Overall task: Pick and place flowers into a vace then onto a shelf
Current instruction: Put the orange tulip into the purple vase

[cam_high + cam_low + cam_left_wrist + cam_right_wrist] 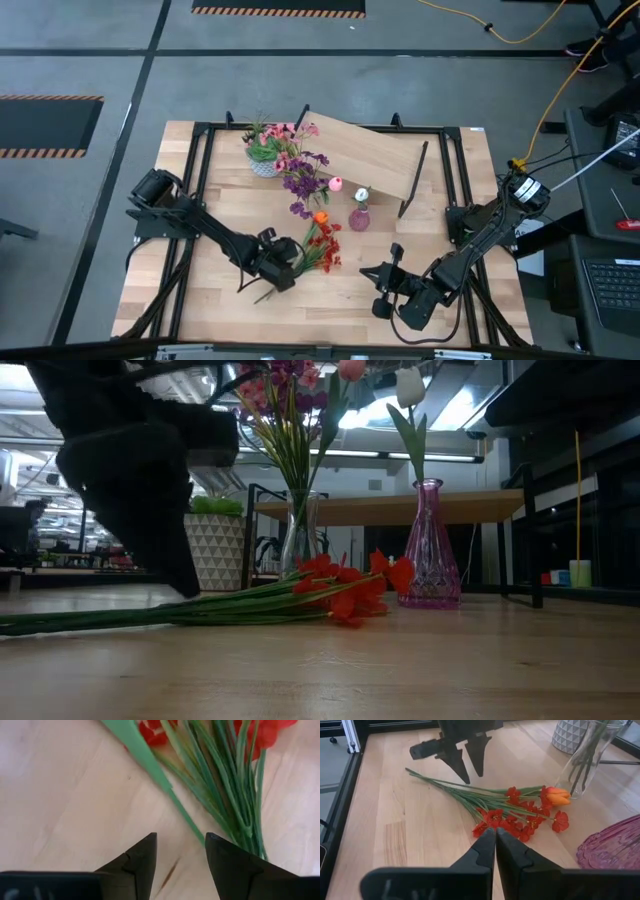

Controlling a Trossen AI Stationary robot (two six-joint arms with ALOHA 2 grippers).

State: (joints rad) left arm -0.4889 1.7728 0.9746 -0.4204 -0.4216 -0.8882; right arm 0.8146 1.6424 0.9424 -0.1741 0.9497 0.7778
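Observation:
A red-orange bunch of flowers (322, 248) lies flat on the table, its green stems (450, 785) pointing toward the near left. My left gripper (181, 837) is open and slants down over the stem end, with a thin stem (192, 827) between its fingers and the main bundle (235, 805) beside one finger. A clear vase (300, 530) holds purple and pink flowers. A pink vase (432, 555) holds a white bloom. The wooden shelf (365, 155) stands behind them. My right gripper (495, 832) is shut, near the table's front right. My left gripper comes at the bunch's stem end (445, 782) slanting down from the table's left, its fingers lying across the stems. One fingertip (220, 845) stands right at the bundle. I cannot tell whether it touches the stems, which lie on the table.
A white patterned pot (215, 550) with a green plant stands at the back left, beside the clear vase. An orange bloom (555, 796) lies by the bunch's flower end. Black frame rails (200, 200) run along the table's sides. Bare wood lies along the near edge.

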